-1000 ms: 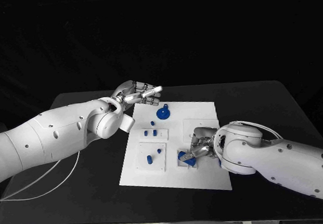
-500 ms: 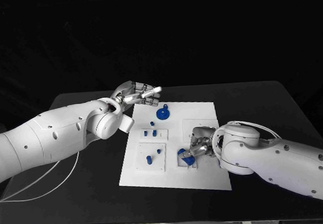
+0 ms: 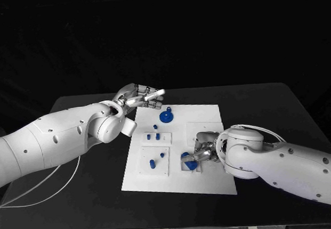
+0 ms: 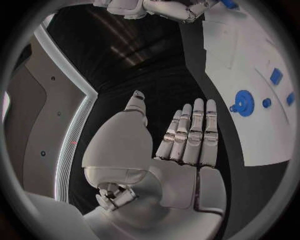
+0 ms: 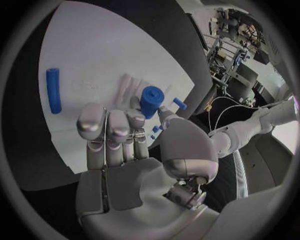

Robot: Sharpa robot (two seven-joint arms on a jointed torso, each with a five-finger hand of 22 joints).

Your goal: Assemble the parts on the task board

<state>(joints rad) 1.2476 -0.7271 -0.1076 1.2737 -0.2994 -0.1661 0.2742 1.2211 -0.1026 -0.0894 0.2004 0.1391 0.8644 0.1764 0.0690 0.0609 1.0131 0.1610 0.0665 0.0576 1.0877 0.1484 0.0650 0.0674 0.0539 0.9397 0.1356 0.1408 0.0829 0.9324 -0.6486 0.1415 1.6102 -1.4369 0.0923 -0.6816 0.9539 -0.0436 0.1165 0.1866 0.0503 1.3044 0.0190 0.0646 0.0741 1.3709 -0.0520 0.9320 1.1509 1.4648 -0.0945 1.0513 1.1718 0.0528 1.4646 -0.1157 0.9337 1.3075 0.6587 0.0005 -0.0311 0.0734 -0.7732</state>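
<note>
The task board [image 3: 176,145] lies flat in the middle of the black worktop [image 3: 87,190]. The right hand [image 3: 203,150] is raised over the board's near-right part, its fingers [image 5: 106,127] curled down side by side with their tips well above the white surface. A short blue cylindrical part [image 5: 150,101] is right at those fingertips, between them and the thumb; whether it is pinched or only touched, I cannot tell. In the head view this part [image 3: 189,160] shows as a blue shape at a square recess, half hidden by the hand.

The right wrist view adds what the head view does not: a blue rod [image 5: 54,90] lying flat on the board, well apart from the fingers, and a small blue peg [image 5: 180,103] just beyond the cylinder.

The left hand [image 3: 139,97] hovers at the board's far-left corner. The left wrist view shows it flat, fingers [image 4: 195,131] straight and pressed together, thumb set apart, holding nothing, over the dark worktop beside the board's edge. A round blue disc with a knob [image 3: 167,115] stands on the board near this hand, apart from it; it also appears in the left wrist view [image 4: 243,103]. Small blue pegs [image 3: 158,136] stand in the left-hand plates of the board
</note>
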